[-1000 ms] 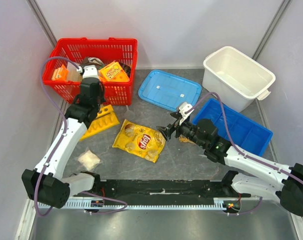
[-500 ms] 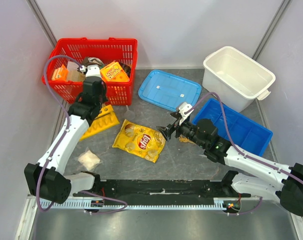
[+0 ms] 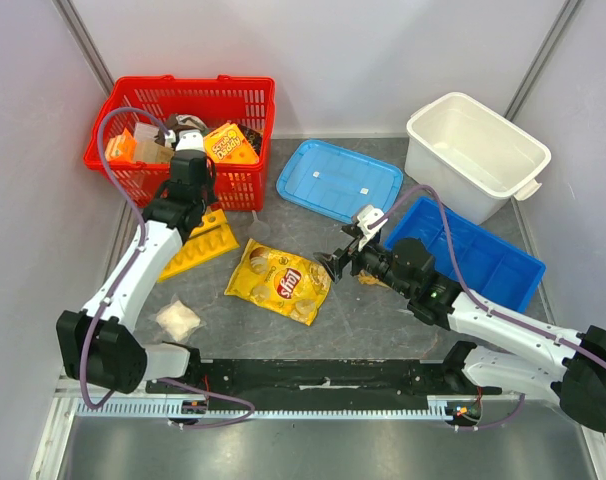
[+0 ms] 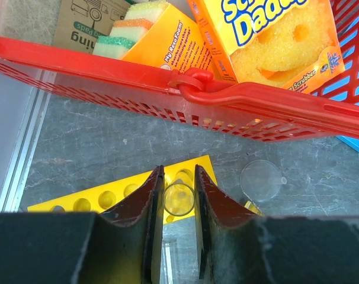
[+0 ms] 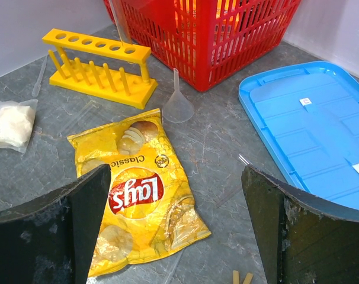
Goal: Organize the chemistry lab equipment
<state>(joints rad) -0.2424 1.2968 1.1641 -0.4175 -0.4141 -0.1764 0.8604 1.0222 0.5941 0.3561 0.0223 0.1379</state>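
My left gripper (image 4: 178, 177) is shut on a clear glass test tube (image 4: 179, 199), seen end-on between the black fingers. It hangs just above the yellow test tube rack (image 4: 117, 195), over the rack's end holes. In the top view the left gripper (image 3: 191, 200) sits between the red basket (image 3: 193, 82) and the rack (image 3: 208, 243). A clear funnel (image 4: 261, 180) lies beside the rack. My right gripper (image 5: 175, 171) stands wide open and empty above the chips bag's edge. From the right wrist I see the rack (image 5: 99, 65) and the funnel (image 5: 178, 106).
A Lay's chips bag (image 3: 278, 282) lies mid-table and a white packet (image 3: 178, 320) at the near left. The basket holds sponge boxes (image 4: 274, 35). A blue lid (image 3: 338, 180), a white tub (image 3: 473, 150) and a blue bin (image 3: 483, 262) stand to the right. Thin glass rods (image 5: 250, 163) lie near the lid.
The left arm has shifted slightly right and toward the basket with the tube still in its jaws. The right arm has not moved.
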